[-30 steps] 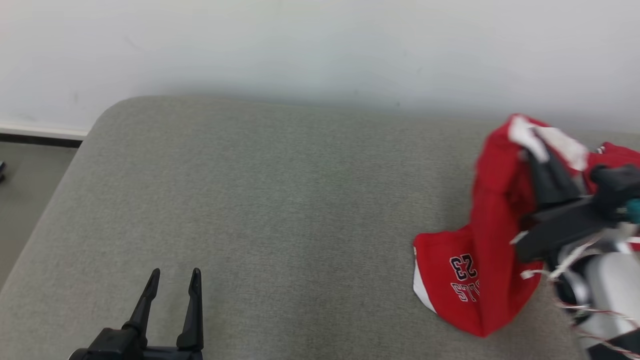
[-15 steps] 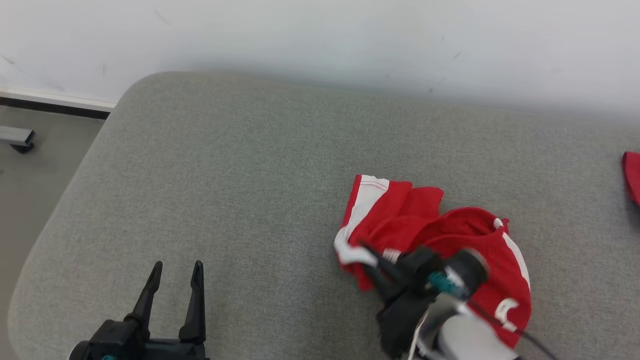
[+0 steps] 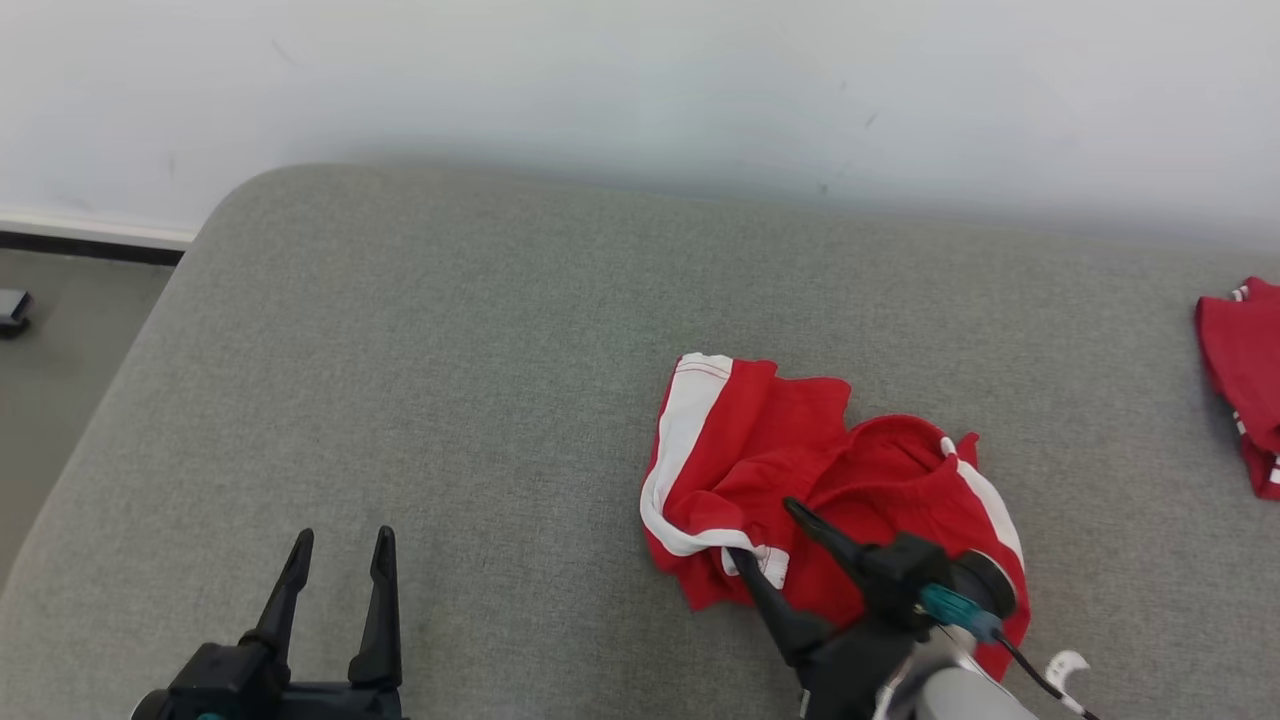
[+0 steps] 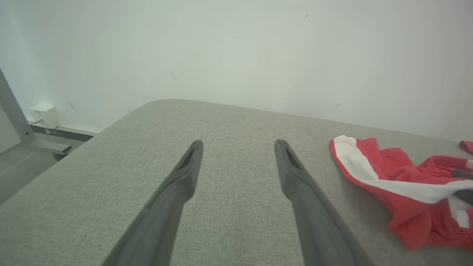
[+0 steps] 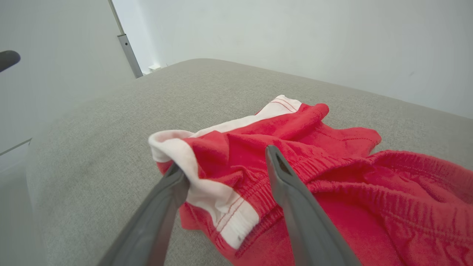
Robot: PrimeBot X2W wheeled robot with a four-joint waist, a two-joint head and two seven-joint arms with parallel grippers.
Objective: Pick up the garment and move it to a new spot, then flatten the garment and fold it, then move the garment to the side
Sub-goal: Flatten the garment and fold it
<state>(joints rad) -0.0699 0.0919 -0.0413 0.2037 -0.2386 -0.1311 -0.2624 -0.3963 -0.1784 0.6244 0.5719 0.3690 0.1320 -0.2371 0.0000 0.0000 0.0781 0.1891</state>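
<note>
The garment [image 3: 800,460] is a pair of red shorts with white trim, lying crumpled on the grey cushioned surface [image 3: 500,350], right of centre. My right gripper [image 3: 765,530] is low over its near left edge, jaws open. In the right wrist view the white band [image 5: 207,184] is draped over the left finger of the right gripper [image 5: 221,159], and the left fingertip touches the cloth. My left gripper [image 3: 344,538] stands open at the lower left, well clear of the garment [image 4: 406,173]. Nothing lies between the fingers of the left gripper [image 4: 239,142].
A second red cloth [image 3: 1240,380] lies at the far right edge of the surface. A white wall runs behind the surface. Its rounded left edge drops to the floor [image 3: 60,320], where a metal frame leg [image 4: 14,111] stands.
The right gripper carried the hanging garment from the right down onto the surface, then opened; the cloth now rests crumpled. The head view shifted. The left gripper stayed still.
</note>
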